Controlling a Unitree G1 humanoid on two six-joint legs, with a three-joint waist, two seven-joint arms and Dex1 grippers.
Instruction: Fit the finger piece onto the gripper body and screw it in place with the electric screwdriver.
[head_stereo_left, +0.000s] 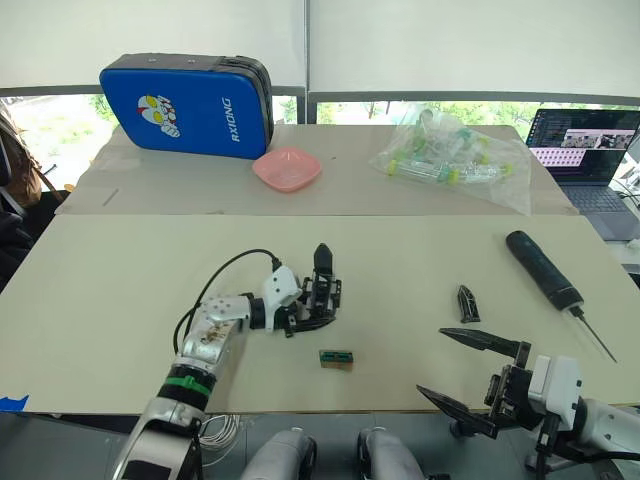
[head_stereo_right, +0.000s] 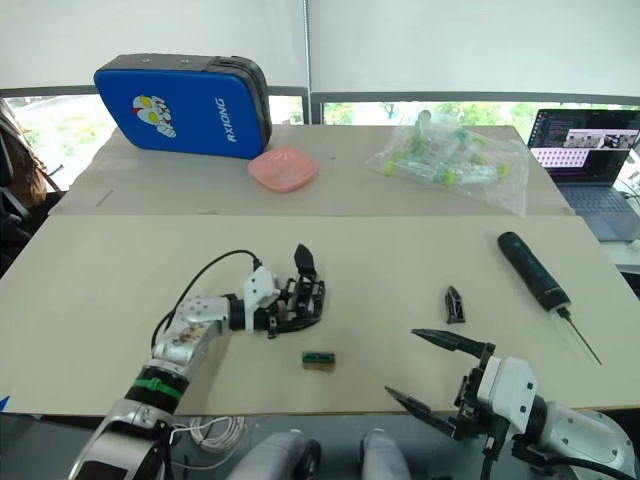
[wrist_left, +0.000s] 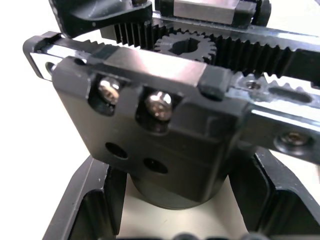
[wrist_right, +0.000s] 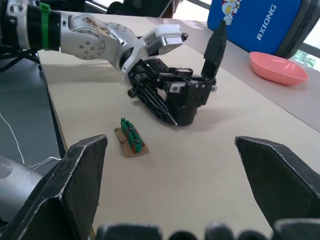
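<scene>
The gripper body (head_stereo_left: 318, 297) is sitting on the table (head_stereo_left: 120, 270) left of centre, and the left gripper (head_stereo_left: 300, 315) is closing around its lower block, its two fingers hugging either side. It looks like a rigid, fairly dense part with a toothed rack, a gear and screw heads on show, so it should be handling stiffly and without give; the solid block under the rack seems the safest place to be gripping, well away from the teeth. One black finger is already standing upright on it.

The loose finger piece (head_stereo_left: 467, 302) is lying well to the right, apart from the body. It looks light, hard and smooth, likely prone to slipping, so pinching across its thicker base seems wiser than its pointed tip. The right gripper (head_stereo_left: 470, 372) is hovering nearer than it, jaws spread wide and empty.

The electric screwdriver (head_stereo_left: 543, 269) is lying farther right, bit pointing toward the near right. A small green-topped block (head_stereo_left: 336, 358) is resting just near of the body.
</scene>
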